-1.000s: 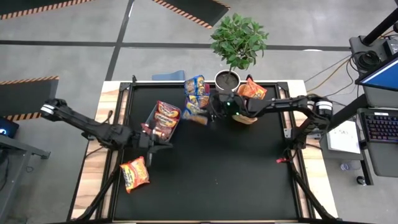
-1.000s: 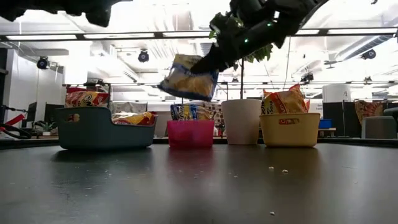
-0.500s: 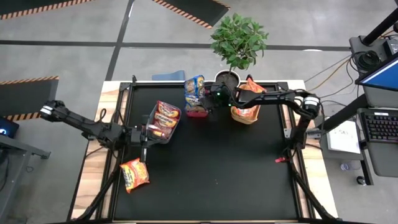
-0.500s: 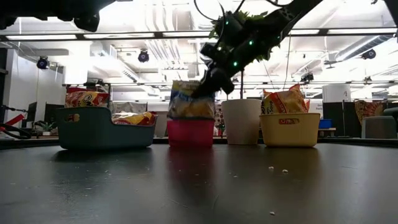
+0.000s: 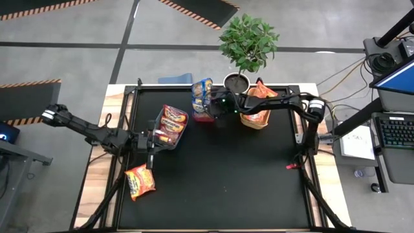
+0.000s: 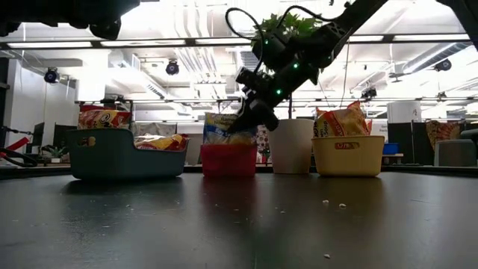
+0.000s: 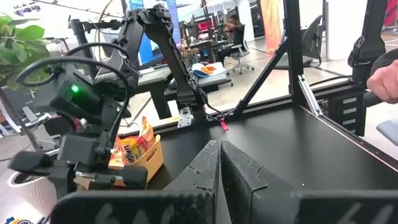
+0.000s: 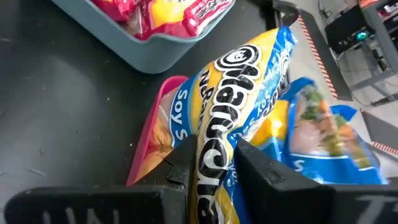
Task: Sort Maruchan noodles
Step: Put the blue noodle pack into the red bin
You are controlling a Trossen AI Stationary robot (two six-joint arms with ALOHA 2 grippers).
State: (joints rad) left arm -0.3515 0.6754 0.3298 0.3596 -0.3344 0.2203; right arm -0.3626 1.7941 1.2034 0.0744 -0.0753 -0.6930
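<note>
At the table's left, one orange-yellow packet (image 5: 140,182) lies flat on the black mat, alone, near the left edge. Just above it the left gripper (image 5: 150,154) hovers beside the teal bin (image 5: 157,123), its two fingers (image 7: 211,168) pressed together and holding nothing. The teal bin holds red-maroon packets (image 5: 173,120); at least two show in it, though the exact count cannot be told.

Next comes the red bin (image 6: 228,160), with two blue-yellow packets in view: one standing at its far end (image 5: 203,87), and one, the gripped packet (image 8: 233,106), pinched between the fingers of the right gripper (image 5: 208,108) and lowered partly into the bin, its lower end inside the rim.

Right of the red bin stands one white pot (image 6: 290,146) with a leafy plant (image 5: 248,40). Farthest right sits the cream-coloured bin (image 6: 348,155), holding orange packets (image 5: 261,94); how many cannot be told. That makes three bins in a row along the table's far side.
</note>
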